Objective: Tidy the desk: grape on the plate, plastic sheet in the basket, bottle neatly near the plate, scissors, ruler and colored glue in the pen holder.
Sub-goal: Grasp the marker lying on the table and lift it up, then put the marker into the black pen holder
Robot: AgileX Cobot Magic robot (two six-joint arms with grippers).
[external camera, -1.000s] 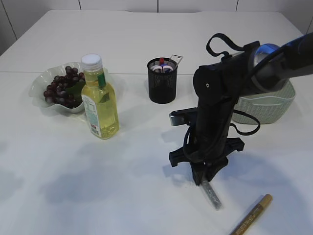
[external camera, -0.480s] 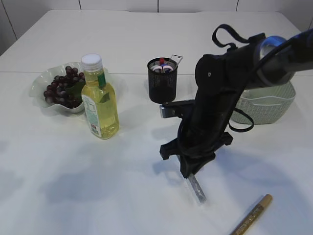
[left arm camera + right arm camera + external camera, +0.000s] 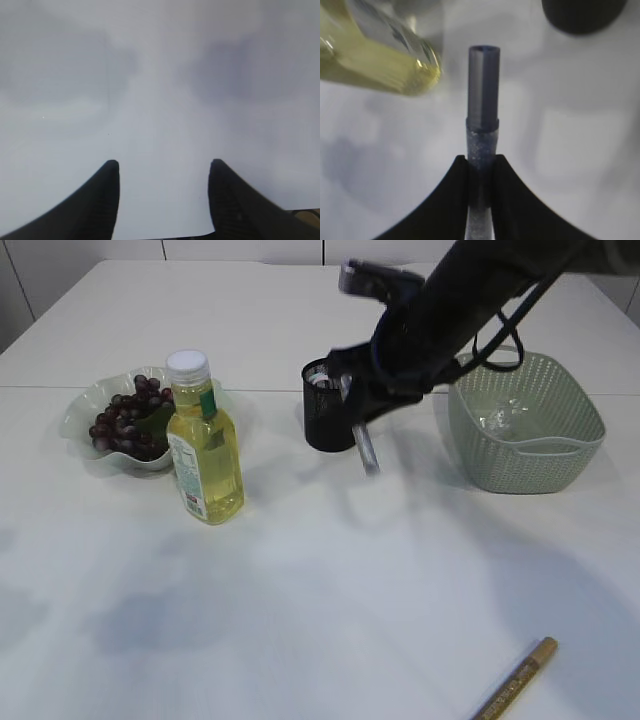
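Right gripper [image 3: 481,167] clamped on a silver-grey glitter glue pen [image 3: 482,130], jaws pinching its barrel, dark cap pointing away from the wrist. In the exterior view the same pen [image 3: 366,450] hangs tilted, tip downward, upper centre of frame, just beside the black mesh pen holder [image 3: 330,412]. Judged: held around its middle so the lower end can drop into the holder.

Near edge, lower right: a gold glue pen [image 3: 516,678] lies flat on the white table [image 3: 300,620], not yet collected.

Left of centre: a yellow-liquid plastic bottle with white cap [image 3: 203,440] stands upright, touching or just beside the pale scalloped plate [image 3: 75,415] carrying dark grapes [image 3: 125,420].

Right: a pale green woven basket [image 3: 525,420] with clear plastic sheet [image 3: 505,418] inside.

Right arm reaches in from upper right, wrist angled down-left over the holder. Left gripper [image 3: 162,200] parted, empty, above bare table.
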